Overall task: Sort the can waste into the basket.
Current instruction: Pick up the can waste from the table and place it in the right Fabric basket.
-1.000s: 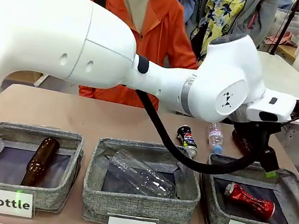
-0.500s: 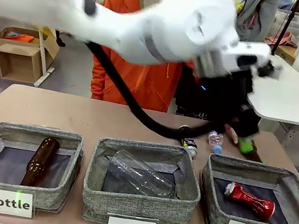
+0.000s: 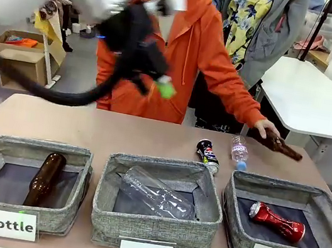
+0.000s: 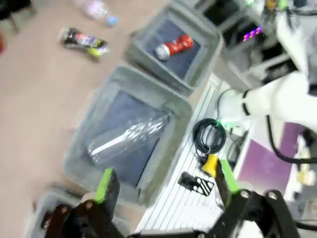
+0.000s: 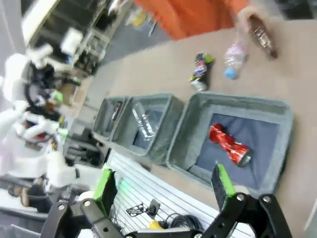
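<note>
Since a second ago the left arm has swung up and away from the Can basket [image 3: 235,230], and its left gripper [image 4: 165,171] now hangs high over the left half of the table [image 3: 89,127], blurred with motion in front of the person's orange sleeve. Its jaws stand open with nothing between the green pads, as the left wrist view shows plainly. The right gripper [image 5: 162,171] is likewise open and empty, looking down on the baskets from well above.

One half of the sorting looks done: the red can [image 3: 277,222] lies on its side on the dark liner of the Can basket. The dark can [image 3: 207,154] is still out on the table, lying just behind the gap between the Plastic basket [image 3: 155,227] and the Can basket. It is well apart from both sets of jaws; in the left wrist view it sits far off at the upper left, in the right wrist view beyond the Can basket's far rim.

I judge this to be the transit between picks. The next move calls for a descent over the dark can with the jaws turned across its round body, since it may roll. A small plastic bottle [image 3: 239,150] lies just beside it, and the person's hand [image 3: 267,128] rests on a brown bottle [image 3: 284,147] near by, so the approach needs care on that side.
</note>
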Available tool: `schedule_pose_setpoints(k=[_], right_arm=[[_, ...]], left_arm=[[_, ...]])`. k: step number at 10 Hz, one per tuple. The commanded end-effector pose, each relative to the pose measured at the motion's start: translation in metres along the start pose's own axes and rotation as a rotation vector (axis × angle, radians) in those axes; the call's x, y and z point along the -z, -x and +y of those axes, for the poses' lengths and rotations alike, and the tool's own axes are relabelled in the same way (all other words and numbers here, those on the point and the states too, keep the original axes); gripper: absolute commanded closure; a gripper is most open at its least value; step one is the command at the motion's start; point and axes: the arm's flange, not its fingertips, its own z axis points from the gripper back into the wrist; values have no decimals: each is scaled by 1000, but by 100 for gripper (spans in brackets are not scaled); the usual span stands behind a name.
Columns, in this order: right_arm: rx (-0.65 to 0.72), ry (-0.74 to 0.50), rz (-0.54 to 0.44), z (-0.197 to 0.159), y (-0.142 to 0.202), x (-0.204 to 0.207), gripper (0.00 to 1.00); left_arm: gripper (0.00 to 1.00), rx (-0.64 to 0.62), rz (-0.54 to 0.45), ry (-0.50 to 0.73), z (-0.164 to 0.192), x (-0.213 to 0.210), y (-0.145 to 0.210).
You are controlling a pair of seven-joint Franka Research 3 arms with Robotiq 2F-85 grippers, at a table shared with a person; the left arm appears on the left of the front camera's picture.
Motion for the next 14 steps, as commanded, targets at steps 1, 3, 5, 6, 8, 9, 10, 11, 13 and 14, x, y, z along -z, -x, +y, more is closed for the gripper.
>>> schedule_pose_setpoints(k=[1,3,5,6,8,9,10,11,13,14], right_arm=[[-20,-50,60,22,-18,37,0],[-35,-158,167,37,-37,74,0],[8,-260,233,37,-50,105,0],[30,-323,258,33,-54,112,0],[106,-316,176,17,-64,111,0],[16,-307,257,30,-43,123,0],[16,-307,257,30,-43,123,0],[16,-307,257,30,-43,123,0],[16,-307,257,30,-43,123,0],[16,-307,257,30,-43,123,0]], left_arm=[[0,-147,-133,49,49,-56,78],[0,-307,-304,211,104,-118,155],[0,-482,-474,381,155,-166,243],[0,-523,-558,456,174,-181,278],[0,-574,-637,534,204,-185,321],[0,-624,-641,547,221,-177,326],[0,-583,-598,493,189,-194,333],[0,-583,-598,493,189,-194,333],[0,-583,-598,493,189,-194,333],[0,-583,-598,493,189,-194,333]])
